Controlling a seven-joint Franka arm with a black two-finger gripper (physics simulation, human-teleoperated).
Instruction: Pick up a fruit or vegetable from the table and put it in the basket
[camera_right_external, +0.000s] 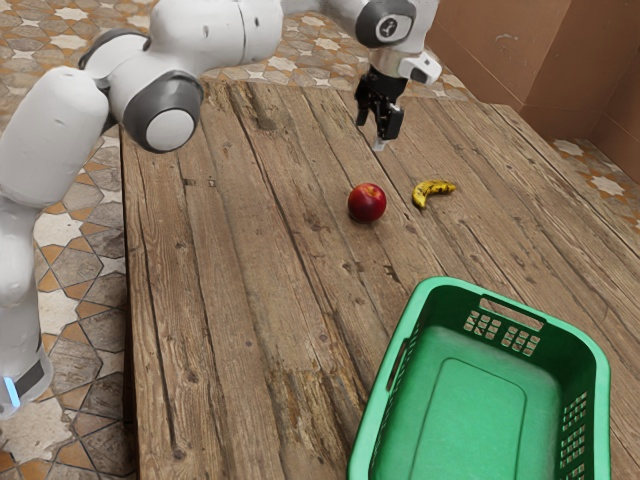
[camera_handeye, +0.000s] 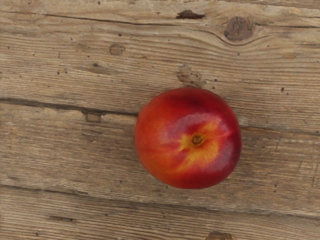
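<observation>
Claw (camera_right_external: 373, 130) spread apart above wooden table (camera_right_external: 250, 260) — red nectarine (camera_right_external: 367, 203), spotted banana (camera_right_external: 422, 193) near it, green basket (camera_right_external: 470, 400) well apart

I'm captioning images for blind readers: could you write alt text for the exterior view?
A white robot arm holds its open black fingers above a worn brown wooden table, where a round red fruit and a curved yellow banana with dark spots lie. A green plastic basket stands nearer the camera, toward the exterior view's right.
</observation>
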